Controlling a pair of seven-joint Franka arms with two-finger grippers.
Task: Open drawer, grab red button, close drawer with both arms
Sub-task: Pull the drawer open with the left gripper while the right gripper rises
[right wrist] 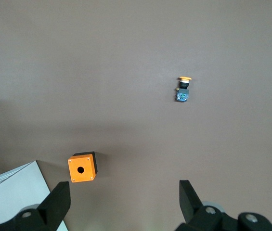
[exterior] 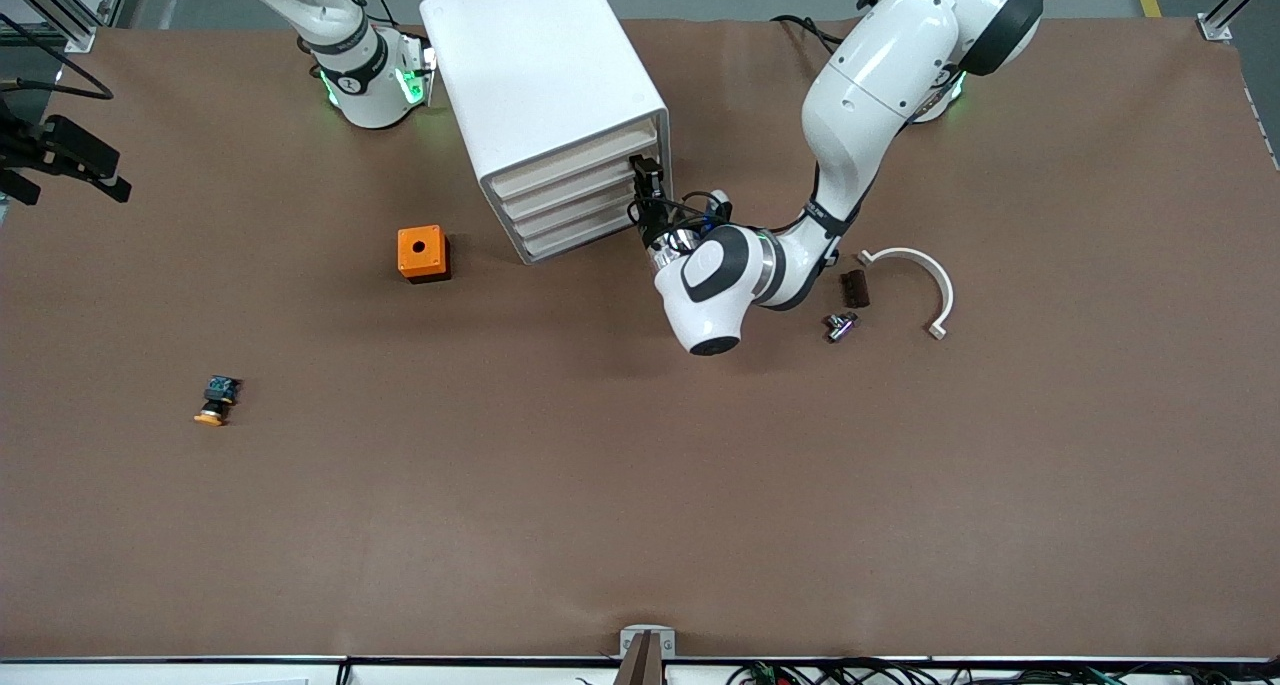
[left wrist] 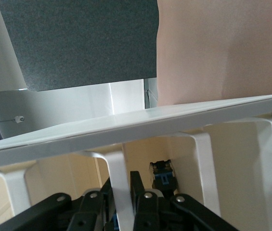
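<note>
Gripping the second-from-top drawer's handle with the left hand (exterior: 648, 173)

Left hand is shut on the white handle (left wrist: 119, 180) of the second drawer (exterior: 575, 168) from the top, at the cabinet (exterior: 540, 85) front; the button (left wrist: 161, 174) shows just past its fingers (left wrist: 136, 185), inside. Right hand (right wrist: 123, 199) waits with jaws wide, up over the bench (exterior: 640, 465), with the orange box (right wrist: 82, 167) and the yellow button (right wrist: 183, 89) below it.
</note>
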